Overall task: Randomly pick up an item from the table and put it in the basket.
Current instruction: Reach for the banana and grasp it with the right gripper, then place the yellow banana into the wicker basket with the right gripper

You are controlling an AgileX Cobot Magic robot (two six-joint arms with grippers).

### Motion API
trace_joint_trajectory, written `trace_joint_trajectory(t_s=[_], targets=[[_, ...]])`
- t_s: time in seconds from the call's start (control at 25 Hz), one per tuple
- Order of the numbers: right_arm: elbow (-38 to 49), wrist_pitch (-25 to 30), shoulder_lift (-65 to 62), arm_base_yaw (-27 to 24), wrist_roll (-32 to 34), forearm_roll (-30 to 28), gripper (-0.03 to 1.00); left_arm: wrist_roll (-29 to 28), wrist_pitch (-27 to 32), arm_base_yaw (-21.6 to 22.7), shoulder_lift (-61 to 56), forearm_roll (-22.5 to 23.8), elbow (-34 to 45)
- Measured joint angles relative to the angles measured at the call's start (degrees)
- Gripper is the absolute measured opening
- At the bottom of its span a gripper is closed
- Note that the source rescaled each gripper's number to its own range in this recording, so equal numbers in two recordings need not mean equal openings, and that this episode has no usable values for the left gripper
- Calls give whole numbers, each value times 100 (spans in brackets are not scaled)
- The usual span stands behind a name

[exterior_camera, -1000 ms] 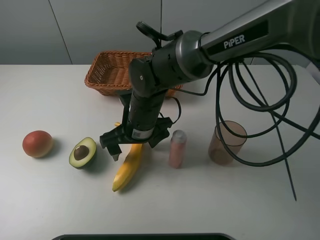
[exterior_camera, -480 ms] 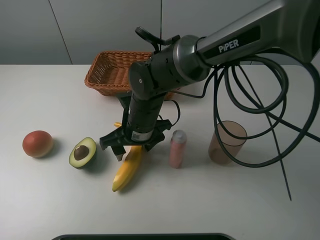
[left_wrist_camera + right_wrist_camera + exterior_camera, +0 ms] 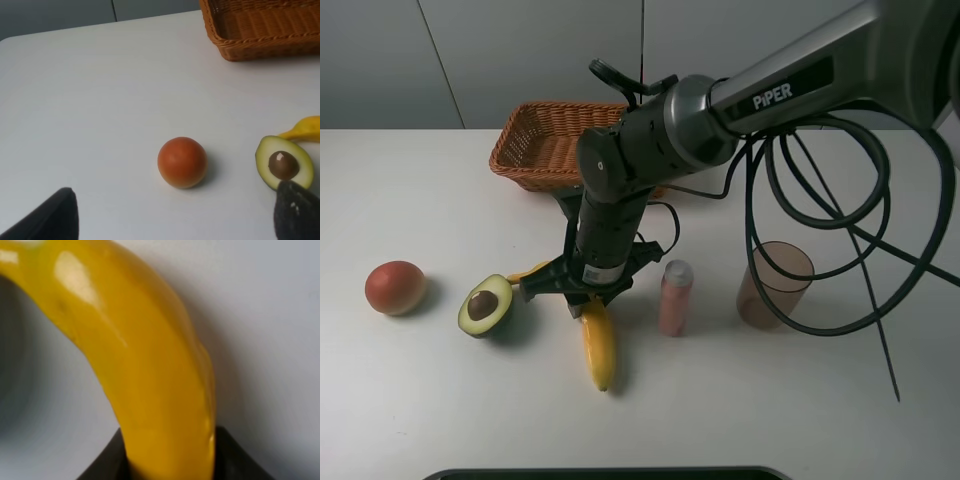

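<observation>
Right wrist and head views show jaws clamping banana (image 3: pixel 150 365).

On the white table (image 3: pixel 100 90), a round red-orange fruit (image 3: pixel 182 162) sits alone, near a halved avocado (image 3: pixel 284 162) lying pit-up. A yellow banana (image 3: pixel 305 128) tip pokes out just beyond the avocado. Farther off stands the woven wicker basket (image 3: pixel 265 30). The left gripper (image 3: pixel 175 189) holds its dark fingers (image 3: pixel 50 220) wide apart, gripping nothing.
</observation>
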Motion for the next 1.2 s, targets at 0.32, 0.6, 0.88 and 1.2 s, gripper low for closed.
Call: trace_joint_trajectory(t_s=[0.32,0.6,0.88,1.2], targets=[[0,0,9,0,0,0,0,-39,0,0,0,0,0],[0,213,-657,0,84,-589,0,-39,0,0,0,0,0],[-102,282,-2115,-279,276,-1379,0,-39,0,0,0,0,0],[-1191,207,-2467,-894,278,-2747,0,-39,0,0,0,0,0]])
